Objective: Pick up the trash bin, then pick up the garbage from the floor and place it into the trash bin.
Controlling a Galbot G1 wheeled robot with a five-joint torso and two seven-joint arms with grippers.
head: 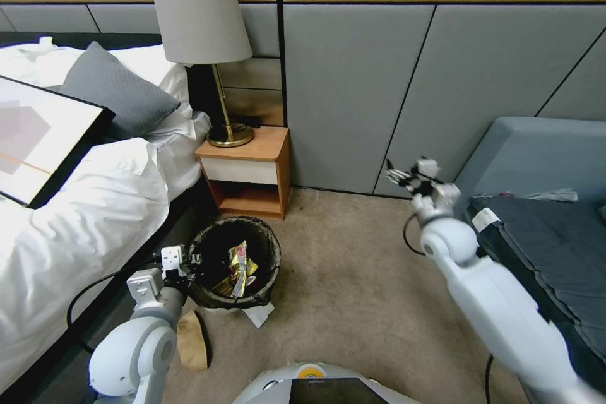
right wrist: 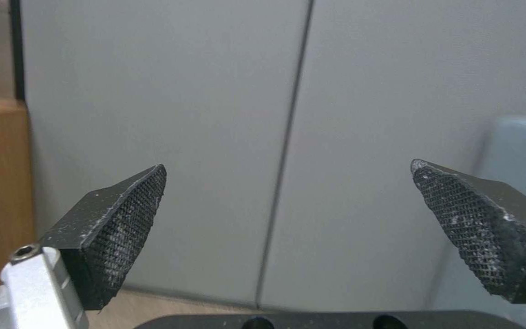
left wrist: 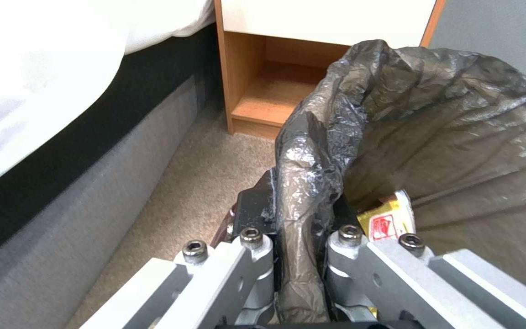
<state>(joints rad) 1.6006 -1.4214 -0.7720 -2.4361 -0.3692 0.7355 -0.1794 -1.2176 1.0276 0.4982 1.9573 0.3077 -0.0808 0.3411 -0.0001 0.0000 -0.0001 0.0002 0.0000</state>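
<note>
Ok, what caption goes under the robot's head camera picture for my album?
Left gripper clamps the trash bin rim beside the bed; right gripper open in the air.

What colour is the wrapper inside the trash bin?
Yellow with red print, clearest in the left wrist view: the wrapper inside the trash bin.

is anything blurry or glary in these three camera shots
Head view: wall lines bow, right gripper slightly smeared. Left wrist view: white bedding blown out, bin bag glossy where the left gripper pinches it. Right wrist view: fingertips sharp, wall soft.
</note>
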